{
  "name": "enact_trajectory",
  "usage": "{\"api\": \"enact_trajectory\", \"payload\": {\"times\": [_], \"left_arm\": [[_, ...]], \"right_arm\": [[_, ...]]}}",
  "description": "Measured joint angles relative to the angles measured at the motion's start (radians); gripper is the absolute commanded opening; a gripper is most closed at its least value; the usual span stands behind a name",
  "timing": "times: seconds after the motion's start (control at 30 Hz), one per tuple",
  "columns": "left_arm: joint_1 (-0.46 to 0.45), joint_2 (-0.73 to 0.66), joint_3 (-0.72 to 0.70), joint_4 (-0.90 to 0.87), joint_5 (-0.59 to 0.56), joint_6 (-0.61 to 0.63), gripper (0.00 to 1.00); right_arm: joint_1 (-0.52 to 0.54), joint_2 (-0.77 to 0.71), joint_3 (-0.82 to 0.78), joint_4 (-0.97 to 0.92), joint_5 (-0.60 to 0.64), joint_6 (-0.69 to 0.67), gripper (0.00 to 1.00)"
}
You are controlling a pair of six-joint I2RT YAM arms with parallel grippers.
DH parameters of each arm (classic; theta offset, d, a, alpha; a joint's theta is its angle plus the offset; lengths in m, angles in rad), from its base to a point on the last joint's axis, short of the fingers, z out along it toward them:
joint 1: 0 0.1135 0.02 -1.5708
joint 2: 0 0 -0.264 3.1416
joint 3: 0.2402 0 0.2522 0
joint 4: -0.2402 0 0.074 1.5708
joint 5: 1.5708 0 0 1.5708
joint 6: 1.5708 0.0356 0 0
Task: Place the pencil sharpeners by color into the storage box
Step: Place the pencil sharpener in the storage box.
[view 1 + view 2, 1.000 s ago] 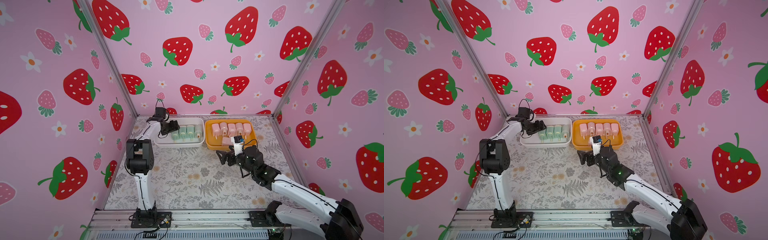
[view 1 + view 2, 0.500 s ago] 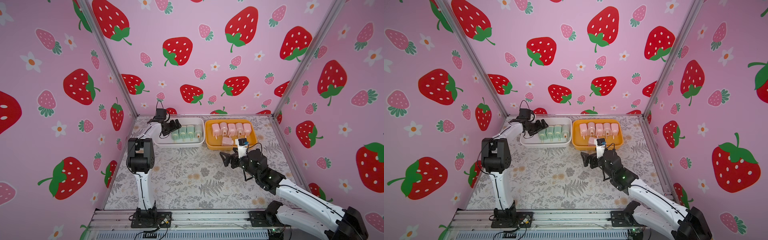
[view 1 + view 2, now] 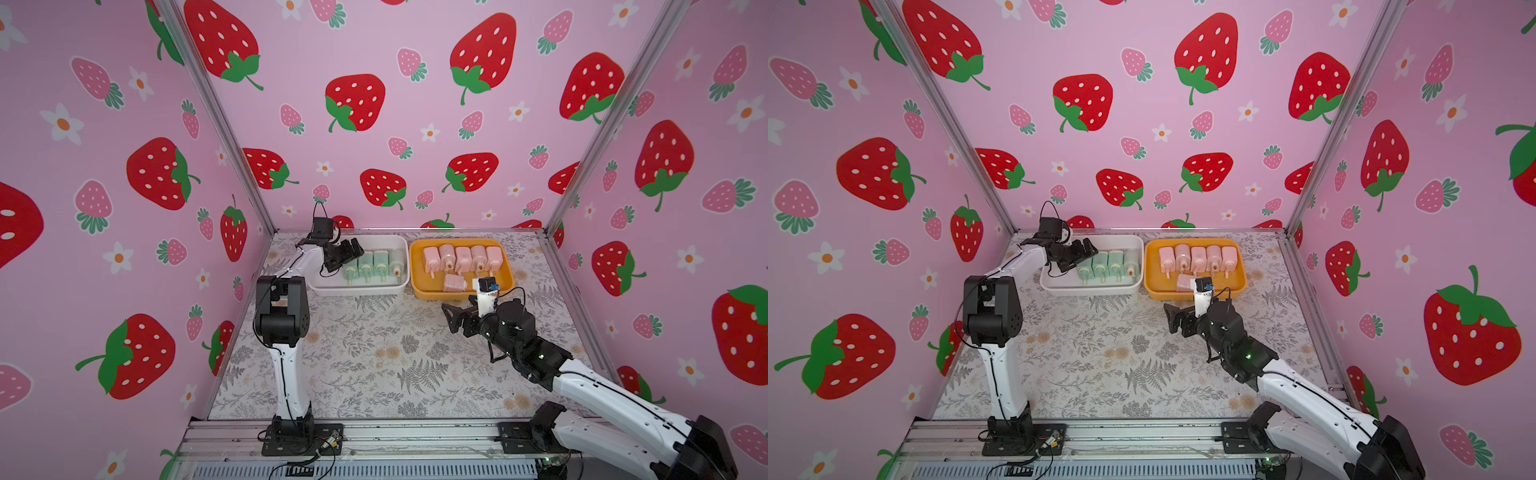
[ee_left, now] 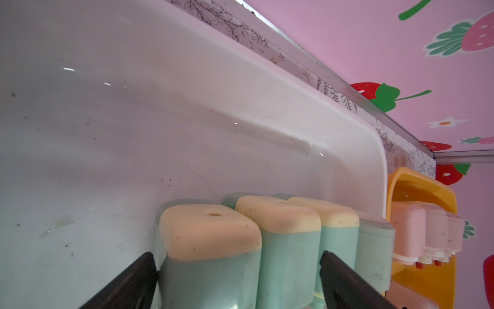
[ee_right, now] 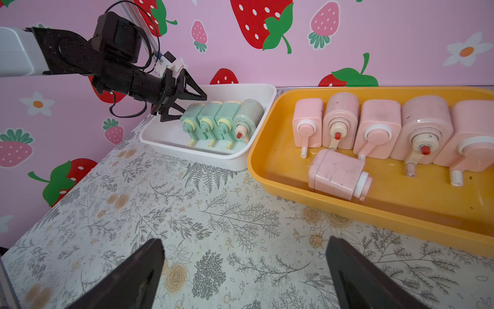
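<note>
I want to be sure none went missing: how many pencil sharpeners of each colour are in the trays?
Green sharpeners, in the white tray: 4
Pink sharpeners, in the orange tray: 6
Total: 10

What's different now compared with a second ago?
The right arm drew back slightly from the orange tray, jaws open and empty. The left arm barely shifted, jaws open at the end mint sharpener in the white tray. The pink sharpeners stayed put.
</note>
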Motion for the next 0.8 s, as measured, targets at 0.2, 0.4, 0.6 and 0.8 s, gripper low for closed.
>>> {"api": "enact_trajectory", "payload": {"times": [0.2,0.4,0.6,0.8], "left_arm": [[-0.006,-0.101,-0.084,-0.002,-0.061,0.047,1.0],[-0.016,-0.355,-0.258,0.056,-0.137,0.082,1.0],[-0.028,-0.613,-0.533,0.172,-0.252,0.095,0.99],[-0.022,-0.807,-0.819,0.268,-0.399,0.113,0.99]], "right_arm": [[-0.001,0.06,0.0,0.01,0.155,-0.088,1.0],[-0.066,0.136,0.0,0.067,0.257,-0.201,1.0],[-0.249,0.227,-0.001,0.143,0.285,-0.233,1.0],[-0.455,0.299,-0.004,0.188,0.261,-0.205,1.0]]}}
